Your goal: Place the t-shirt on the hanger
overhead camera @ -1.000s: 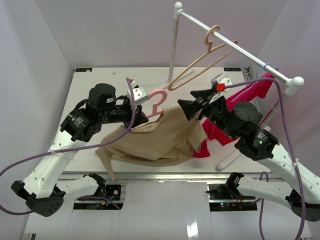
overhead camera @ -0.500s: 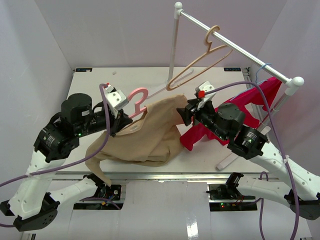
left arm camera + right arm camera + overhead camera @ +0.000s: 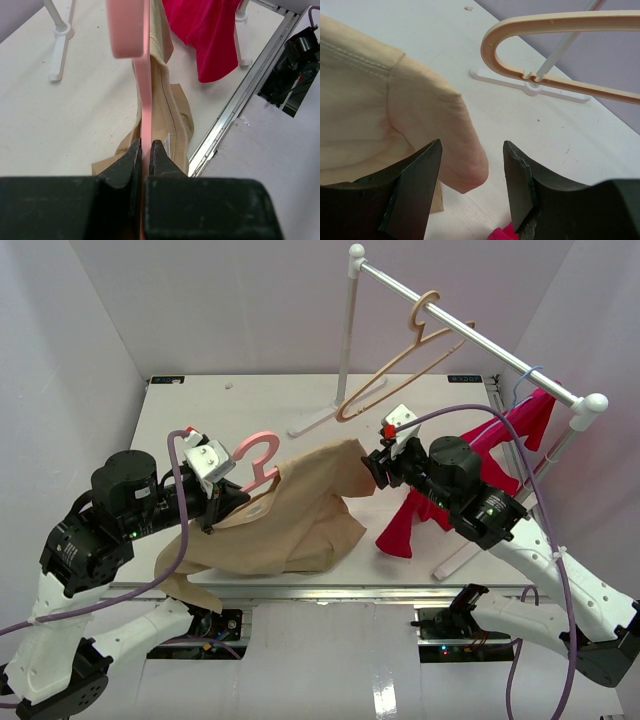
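Observation:
The pink hanger [image 3: 262,455] is held off the table, its hook up and its frame inside the neck of the tan t-shirt [image 3: 300,510]. The shirt hangs from it, with its lower part trailing on the table. My left gripper [image 3: 222,502] is shut on one arm of the hanger, with its jaws [image 3: 145,150] pinching the thin pink bar. The shirt's collar [image 3: 177,115] hangs just beyond. My right gripper [image 3: 375,468] is open. The shirt's right shoulder [image 3: 395,100] pokes between its fingers [image 3: 471,145] and is not clamped.
A white clothes rack [image 3: 460,325] stands at the back right with a peach-tan hanger [image 3: 400,360] and a thin blue hanger [image 3: 525,380] on its rod. A magenta garment [image 3: 430,515] hangs under my right arm. The rack's foot [image 3: 320,420] lies behind the shirt.
My left arm has pulled back to the left, carrying the hanger and shirt with it. My right gripper has moved down, staying at the shirt's shoulder. The magenta garment has swung.

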Motion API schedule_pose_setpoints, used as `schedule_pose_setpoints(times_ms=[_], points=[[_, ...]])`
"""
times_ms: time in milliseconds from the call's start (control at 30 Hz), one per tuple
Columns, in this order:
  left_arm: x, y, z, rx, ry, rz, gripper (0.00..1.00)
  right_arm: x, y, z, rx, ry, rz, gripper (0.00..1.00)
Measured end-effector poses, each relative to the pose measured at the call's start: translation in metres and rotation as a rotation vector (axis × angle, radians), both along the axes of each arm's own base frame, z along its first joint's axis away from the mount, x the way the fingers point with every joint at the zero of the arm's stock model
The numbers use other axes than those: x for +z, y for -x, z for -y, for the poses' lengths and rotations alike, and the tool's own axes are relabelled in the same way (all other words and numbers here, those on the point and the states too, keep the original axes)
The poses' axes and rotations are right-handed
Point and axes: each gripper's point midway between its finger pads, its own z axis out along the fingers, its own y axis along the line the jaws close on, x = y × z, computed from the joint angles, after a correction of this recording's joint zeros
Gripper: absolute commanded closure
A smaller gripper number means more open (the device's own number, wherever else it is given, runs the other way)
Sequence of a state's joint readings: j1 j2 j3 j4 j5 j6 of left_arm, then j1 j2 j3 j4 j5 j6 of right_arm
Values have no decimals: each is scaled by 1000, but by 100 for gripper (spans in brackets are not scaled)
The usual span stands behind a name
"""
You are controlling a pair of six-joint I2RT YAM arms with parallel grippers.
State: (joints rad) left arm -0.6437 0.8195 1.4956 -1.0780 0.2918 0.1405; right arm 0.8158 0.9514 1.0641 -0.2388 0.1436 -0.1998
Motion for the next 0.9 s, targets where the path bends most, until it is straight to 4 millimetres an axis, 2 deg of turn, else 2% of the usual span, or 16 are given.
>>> schedule_pose_setpoints(times_ms=[233, 267, 333, 367, 433, 567, 767, 900], points=[[3, 4, -1, -7, 10, 8, 100, -21, -5, -12, 90, -4, -38, 45], [3, 4, -1, -9, 11, 8, 100, -24, -5, -15, 107, -8, -41, 48], [3, 5, 0, -13, 12, 7, 100, -28, -4, -19, 135, -14, -45, 61], [3, 5, 0, -15, 13, 7, 100, -30, -5, -21, 144, -14, -49, 74], [3, 5, 0, -17, 14, 6, 100, -31, -10, -23, 145, -24, -54, 92], [4, 6, 0, -16, 16, 9, 100, -33, -29, -12, 77, -68, -65, 92], [12, 9, -1, -20, 39, 40, 100, -39, -69, 34, -94, -181, -152, 92], [18, 11, -1, -28, 52, 55, 100, -46, -72, 33, -74, -216, -201, 92]])
